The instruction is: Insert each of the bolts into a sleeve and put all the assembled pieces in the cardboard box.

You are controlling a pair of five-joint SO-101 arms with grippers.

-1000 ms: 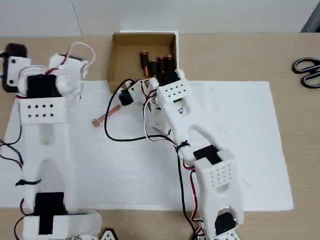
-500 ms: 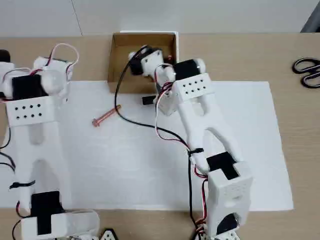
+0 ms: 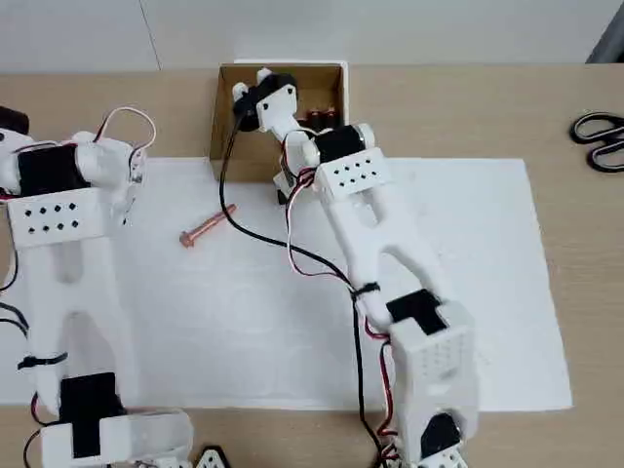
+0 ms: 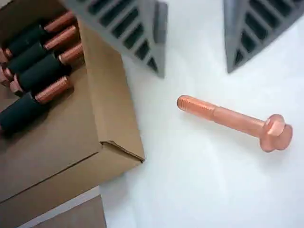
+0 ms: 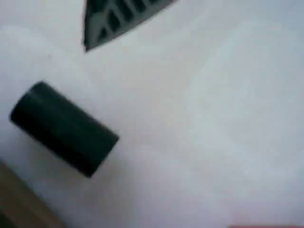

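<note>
My left gripper [image 4: 194, 71] hangs over the white paper [image 4: 199, 190] with its fingers spread apart, holding nothing. The loose copper bolt [image 4: 235, 121] lies flat just ahead of the fingertips, roughly in line with the gap between them. Its threaded tip points toward the cardboard box [image 4: 114, 118] and its flanged head points away from it.

To take it well, I judge I should come down astride the plain shank near the head and close across its length. That leaves the threaded end free to enter a sleeve.

Off to that gripper's side, the box holds several sleeved bolts [image 4: 33, 71] laid side by side. My right gripper [image 3: 284, 181] sits by the box's near wall; I cannot tell whether its fingers are spread or closed. The black sleeve [image 5: 64, 128] lies on its side on the paper close beneath that gripper, near the box edge.
</note>
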